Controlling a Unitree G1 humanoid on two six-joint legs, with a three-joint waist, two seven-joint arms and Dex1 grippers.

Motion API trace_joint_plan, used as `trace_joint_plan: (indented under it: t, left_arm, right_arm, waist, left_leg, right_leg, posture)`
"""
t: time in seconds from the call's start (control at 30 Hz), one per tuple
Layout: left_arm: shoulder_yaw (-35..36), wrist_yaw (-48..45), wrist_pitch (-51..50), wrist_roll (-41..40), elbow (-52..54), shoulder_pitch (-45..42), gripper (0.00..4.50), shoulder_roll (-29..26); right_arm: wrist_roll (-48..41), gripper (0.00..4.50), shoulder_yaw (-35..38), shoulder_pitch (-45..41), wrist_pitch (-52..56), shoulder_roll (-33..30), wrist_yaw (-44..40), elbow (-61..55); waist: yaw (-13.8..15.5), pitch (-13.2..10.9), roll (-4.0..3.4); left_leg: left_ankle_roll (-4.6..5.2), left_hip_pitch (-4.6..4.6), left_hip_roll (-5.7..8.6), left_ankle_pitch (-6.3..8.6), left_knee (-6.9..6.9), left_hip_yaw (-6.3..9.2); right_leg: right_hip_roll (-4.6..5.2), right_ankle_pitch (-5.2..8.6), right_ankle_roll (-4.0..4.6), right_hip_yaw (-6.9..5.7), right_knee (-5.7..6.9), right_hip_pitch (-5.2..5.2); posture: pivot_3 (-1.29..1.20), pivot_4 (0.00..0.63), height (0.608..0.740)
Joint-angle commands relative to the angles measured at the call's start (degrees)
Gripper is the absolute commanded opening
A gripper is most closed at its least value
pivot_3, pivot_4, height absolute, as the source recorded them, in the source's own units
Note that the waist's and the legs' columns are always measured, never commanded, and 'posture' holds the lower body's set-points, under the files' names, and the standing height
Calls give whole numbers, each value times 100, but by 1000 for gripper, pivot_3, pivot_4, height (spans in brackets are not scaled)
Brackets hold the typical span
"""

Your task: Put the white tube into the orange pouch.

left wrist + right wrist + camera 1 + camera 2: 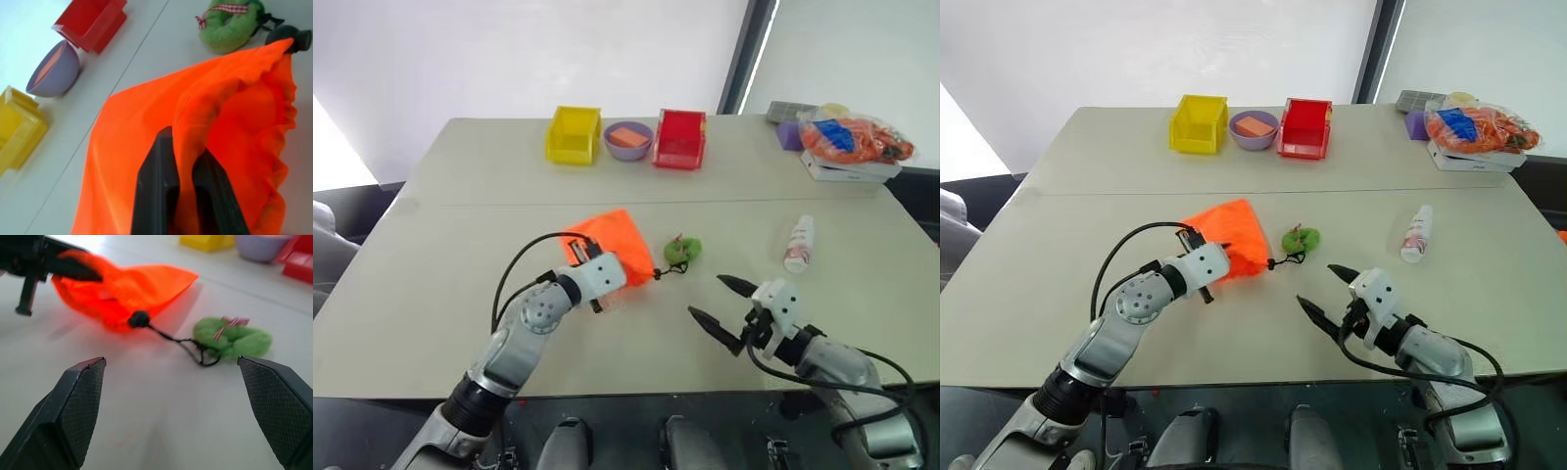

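Left gripper (188, 196) clamped on a fold of the orange pouch (612, 240) at its gathered mouth edge, fabric pinched between the two black fingers (156, 191) and lifted into a ridge. Pouch lying flat otherwise, mid-table, slightly left of centre, on the near half just below the table seam. Black cord (168, 337) running from a black toggle (139, 319) at the pouch mouth to the green fuzzy ring (682, 250), just beside the pouch on its right, touching the table. Right gripper (724, 311) wide open, holding nothing, hovering low over the near table edge, pointed toward pouch and ring, well apart from both. White tube (799, 243) lying on its side on the table (431, 284), right of centre, beyond the right gripper, well apart from the pouch, untouched, reddish print toward its near end. Far edge: yellow bin (573, 134), purple bowl (628, 140) with an orange item inside, red bin (680, 138) in a row. Far right corner: clear bag of orange items (857, 139) on a white box.
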State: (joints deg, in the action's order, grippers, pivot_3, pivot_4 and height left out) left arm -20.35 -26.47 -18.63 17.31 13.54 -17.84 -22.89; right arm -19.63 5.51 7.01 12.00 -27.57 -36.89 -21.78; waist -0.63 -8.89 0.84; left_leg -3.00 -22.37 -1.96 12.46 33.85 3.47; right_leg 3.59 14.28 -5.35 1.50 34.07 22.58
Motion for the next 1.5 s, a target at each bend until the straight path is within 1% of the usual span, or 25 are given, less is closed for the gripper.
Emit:
trace_joint_plan:
  t: [0.03, 0.1, 0.17, 0.33, 0.47, 0.57, 0.7, 0.83, 1.07, 1.13, 1.17, 1.23, 1.3, 1.33, 1.5]
  left_arm:
    - [603, -235, -787, -884, 261, -74, 29, 487]
    - [799, -372, -1146, -1177, 307, -124, 29, 610]
    - [948, -486, -1357, -1399, 296, -221, 29, 616]
    - [1207, -801, -2028, -2085, 251, -517, 29, 638]
    - [1124, -891, -1964, -2193, 108, -706, 29, 512]
    - [1147, -856, -2086, -2309, 14, -825, 29, 551]
    - [1160, -794, -2161, -2424, -101, -947, 29, 604]
    - [1078, -764, -2123, -2421, -88, -951, 29, 584]
    - [1058, -659, -2100, -2428, -42, -920, 29, 564]
    - [1048, -645, -2094, -2434, -30, -907, 0, 553]
    - [1047, -637, -2091, -2436, -28, -903, 0, 549]
    - [1040, -623, -2085, -2431, -24, -895, 0, 537]
    - [1030, -615, -2078, -2433, -21, -889, 0, 525]
    - [1026, -612, -2072, -2438, -23, -892, 0, 520]
    - [1019, -598, -2027, -2449, -81, -914, 0, 513]
  right_arm:
    - [-262, 4500, 562, -278, 63, 280, 565, 172]
    - [-212, 4500, 762, -396, 111, 364, 835, 360]
    - [-29, 4500, 908, -530, 97, 412, 1157, 584]
    - [594, 4500, 1165, -1023, 199, 465, 2255, 1338]
    - [1088, 4500, 1239, -1415, 145, 523, 3029, 2111]
    - [1123, 4500, 1355, -1728, 194, 687, 3455, 2515]
    - [1034, 4500, 1423, -2130, 70, 903, 3679, 3036]
    - [1148, 4500, 1453, -2485, -217, 1016, 4027, 3661]
    - [1180, 4500, 1446, -2620, -489, 1102, 4290, 4035]
    - [1168, 3957, 1424, -2623, -529, 1117, 4299, 4049]
    - [1160, 3552, 1420, -2624, -546, 1121, 4298, 4052]
    - [1137, 2637, 1422, -2621, -586, 1135, 4289, 4042]
    - [1147, 1546, 1401, -2610, -572, 1139, 4288, 4021]
    - [1171, 1248, 1367, -2595, -546, 1140, 4280, 3999]
    - [1181, 1248, 1287, -2505, -571, 1163, 4209, 3797]
  waist:
    - [0, 0, 0]
    - [4, 0, 0]
    - [0, 1, 0]
    - [-15, 3, -4]
    - [-20, 5, -8]
    - [-18, 5, -8]
    - [-34, 5, -9]
    - [-40, 6, -10]
    - [-39, 7, -12]
    - [-41, 8, -13]
    - [-41, 8, -13]
    - [-42, 8, -13]
    - [-50, 8, -13]
    - [-50, 8, -13]
    - [-53, 8, -13]
  left_leg:
    - [0, 0, 0, 0, 1, 0]
    - [0, 0, 1, 0, 8, 1]
    - [1, 0, 2, -1, 8, 1]
    - [2, 4, 2, -1, 8, 3]
    - [3, 7, 2, -2, 7, 3]
    - [3, 7, 2, -2, 6, 3]
    - [4, 8, 2, -3, 8, 4]
    - [4, 10, 2, -3, 6, 5]
    - [4, 10, 2, -3, 7, 7]
    - [5, 10, 2, -3, 7, 7]
    - [5, 11, 2, -3, 7, 7]
    - [5, 12, 2, -3, 7, 7]
    - [5, 12, 2, -3, 7, 8]
    - [5, 14, 2, -3, 7, 8]
    - [5, 16, 2, -3, 7, 8]
  right_leg:
    - [0, 0, 0, 0, 0, -2]
    - [0, -1, -1, -1, 2, -6]
    - [-1, -1, 0, 0, 4, -6]
    - [-4, -2, 1, 0, 12, -5]
    - [-6, -11, 16, 0, 12, -9]
    - [-7, -14, 20, 0, 14, -8]
    - [-7, -14, 19, 2, 14, -12]
    - [-10, -14, 18, 2, 19, -12]
    - [-11, -14, 17, 3, 20, -14]
    - [-11, -14, 17, 3, 21, -15]
    - [-12, -14, 17, 3, 22, -14]
    - [-13, -14, 17, 3, 24, -15]
    - [-13, -14, 17, 4, 25, -14]
    - [-13, -14, 17, 4, 25, -15]
    - [-14, -14, 17, 4, 27, -16]
  posture:
    - [0, 150, 740]
    - [0, 150, 740]
    - [0, 150, 740]
    - [0, 150, 740]
    - [0, 150, 740]
    - [0, 150, 740]
    - [0, 150, 740]
    - [0, 150, 740]
    - [0, 150, 740]
    - [0, 150, 740]
    - [0, 150, 740]
    - [0, 150, 740]
    - [0, 150, 740]
    - [0, 150, 740]
    - [0, 150, 740]
